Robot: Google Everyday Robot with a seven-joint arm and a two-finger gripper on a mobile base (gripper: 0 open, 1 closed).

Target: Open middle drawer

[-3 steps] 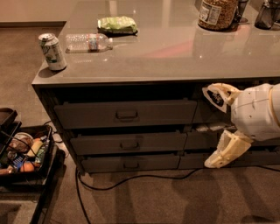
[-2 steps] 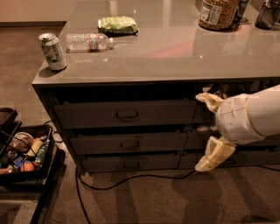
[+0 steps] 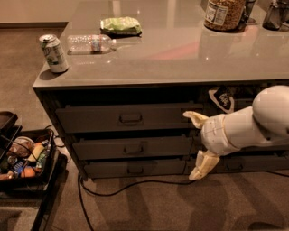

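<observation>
The counter cabinet has three stacked dark grey drawers on its left side. The middle drawer [image 3: 131, 148] is between the taller top one [image 3: 126, 118] and the slim bottom one [image 3: 133, 168], closed, with a small loop handle [image 3: 134, 149] at its centre. My gripper [image 3: 195, 145] is to the right of these drawers, just past their right ends, at about the middle drawer's height. Its two cream fingers are spread wide apart, one [image 3: 195, 118] up by the top drawer, the other [image 3: 201, 166] down by the bottom drawer. Nothing is held between them.
On the counter top [image 3: 180, 49] lie a soda can [image 3: 54, 53], a clear plastic bottle [image 3: 90, 43], a green bag [image 3: 120, 25] and a jar [image 3: 224, 13]. A black bin of items [image 3: 22, 158] stands on the floor at left. A black cable [image 3: 135, 186] runs along the floor below the drawers.
The arm has swung leftward, bringing the gripper from the right edge toward the right ends of the left drawers. The drawers have not moved.
</observation>
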